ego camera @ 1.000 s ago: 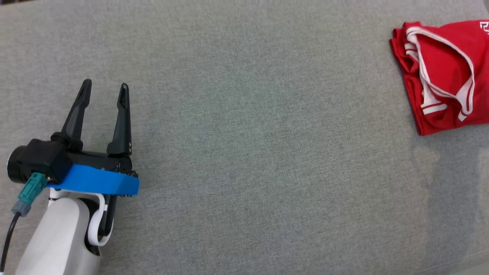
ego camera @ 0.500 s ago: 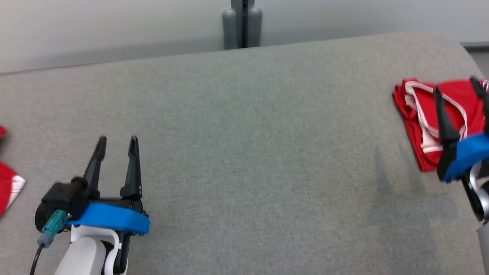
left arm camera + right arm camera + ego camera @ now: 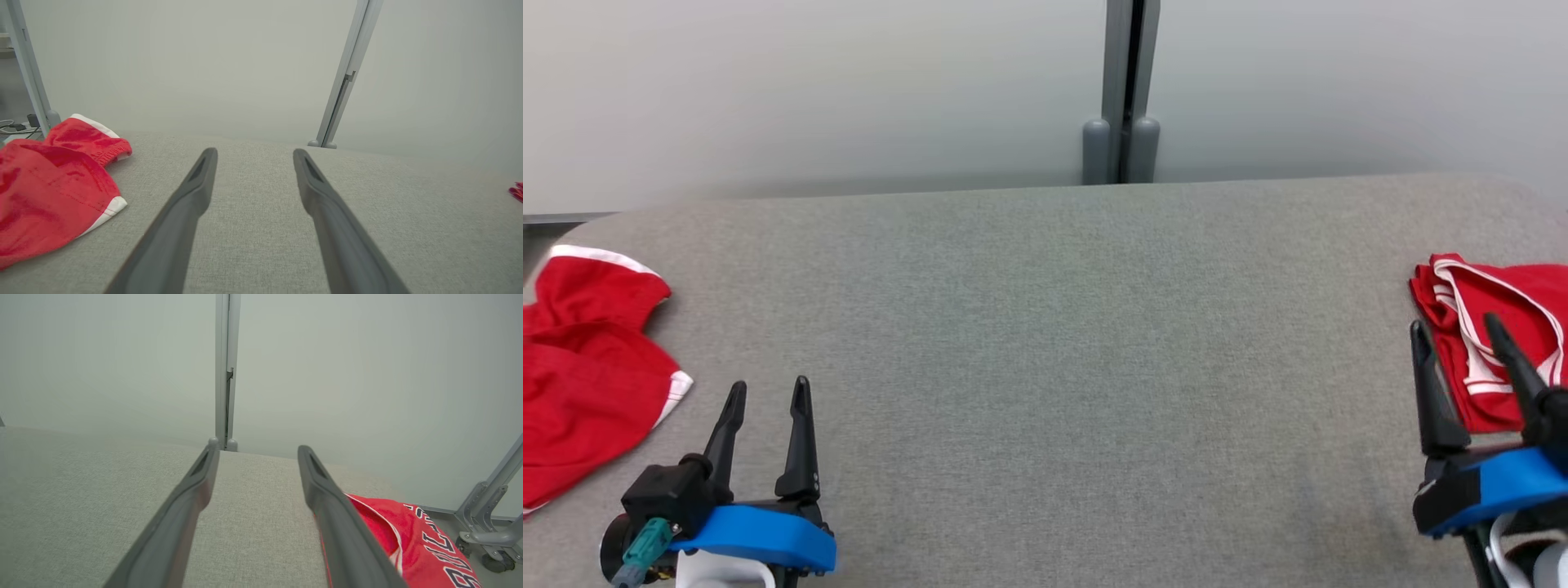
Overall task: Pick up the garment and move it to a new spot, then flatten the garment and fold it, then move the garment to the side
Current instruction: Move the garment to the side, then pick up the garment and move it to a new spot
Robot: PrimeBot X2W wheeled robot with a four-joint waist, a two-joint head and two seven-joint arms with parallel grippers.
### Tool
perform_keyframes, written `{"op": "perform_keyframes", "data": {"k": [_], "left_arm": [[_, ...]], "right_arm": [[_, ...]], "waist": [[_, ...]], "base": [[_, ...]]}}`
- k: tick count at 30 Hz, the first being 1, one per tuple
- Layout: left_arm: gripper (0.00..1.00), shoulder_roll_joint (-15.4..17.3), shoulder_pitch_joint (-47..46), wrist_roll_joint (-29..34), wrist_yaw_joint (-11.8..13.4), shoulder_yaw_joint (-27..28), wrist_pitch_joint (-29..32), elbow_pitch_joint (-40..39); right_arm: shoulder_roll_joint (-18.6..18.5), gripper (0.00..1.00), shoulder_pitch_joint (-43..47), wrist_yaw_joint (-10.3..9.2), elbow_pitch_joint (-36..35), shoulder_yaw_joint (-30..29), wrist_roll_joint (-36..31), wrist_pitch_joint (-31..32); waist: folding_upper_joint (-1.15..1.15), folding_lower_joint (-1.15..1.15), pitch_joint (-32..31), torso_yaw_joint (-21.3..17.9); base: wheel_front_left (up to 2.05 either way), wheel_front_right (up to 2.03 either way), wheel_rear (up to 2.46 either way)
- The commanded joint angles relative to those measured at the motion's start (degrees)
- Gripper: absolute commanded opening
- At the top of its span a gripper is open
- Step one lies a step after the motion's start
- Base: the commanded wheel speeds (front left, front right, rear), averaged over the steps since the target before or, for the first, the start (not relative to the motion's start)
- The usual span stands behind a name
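Two claws spread wide, empty: left claw [image 3: 769,384], right claw [image 3: 1455,324]. Task looks done w/ folded red white-trimmed jersey [image 3: 1525,292] at right edge of grey fabric tabletop [image 3: 1045,367], just beyond right claw. Next pick prob crumpled red cloth garment [image 3: 588,400], left-fwd of left claw, so left arm nearer.

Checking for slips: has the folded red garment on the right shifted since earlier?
No. The folded garment sits as before beside the table's far right corner; only the view shifted.

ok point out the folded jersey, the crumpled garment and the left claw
folded jersey [image 3: 1535,278], head view, upper red panel
crumpled garment [image 3: 580,384], head view, its middle
left claw [image 3: 769,382], head view, between its fingertips
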Motion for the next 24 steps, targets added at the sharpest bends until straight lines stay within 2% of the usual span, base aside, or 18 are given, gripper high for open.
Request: {"op": "perform_keyframes", "data": {"k": [1,6,11,24], "left_arm": [[1.00,-0.09,0.46,0.39,-0.21,0.38,-0.24,0.33],[1.00,-0.46,0.98,0.98,-1.03,0.55,-0.25,1.90],[1.00,-0.38,0.61,1.29,-1.56,0.79,-0.25,3.38],[1.00,-0.63,0.40,2.10,-2.52,0.71,-0.25,6.88]], "right_arm": [[0.97,1.00,1.70,-0.02,-0.56,-0.10,0.18,-0.90],[4.05,1.00,5.38,-0.02,0.17,-0.68,-0.65,-4.61],[5.48,1.00,7.25,-0.02,3.15,-0.56,-1.64,-8.20],[5.97,1.00,7.12,-0.01,10.08,0.08,-1.04,-10.80]], "waist": [[0.00,0.01,-0.62,0.36],[0.00,0.01,-2.96,1.62],[0.00,0.01,-4.30,1.89],[0.00,0.01,-5.47,1.29]], "base": [[0.00,0.00,0.00],[0.00,0.00,0.00],[0.00,0.00,0.00],[0.00,0.00,0.00]]}}
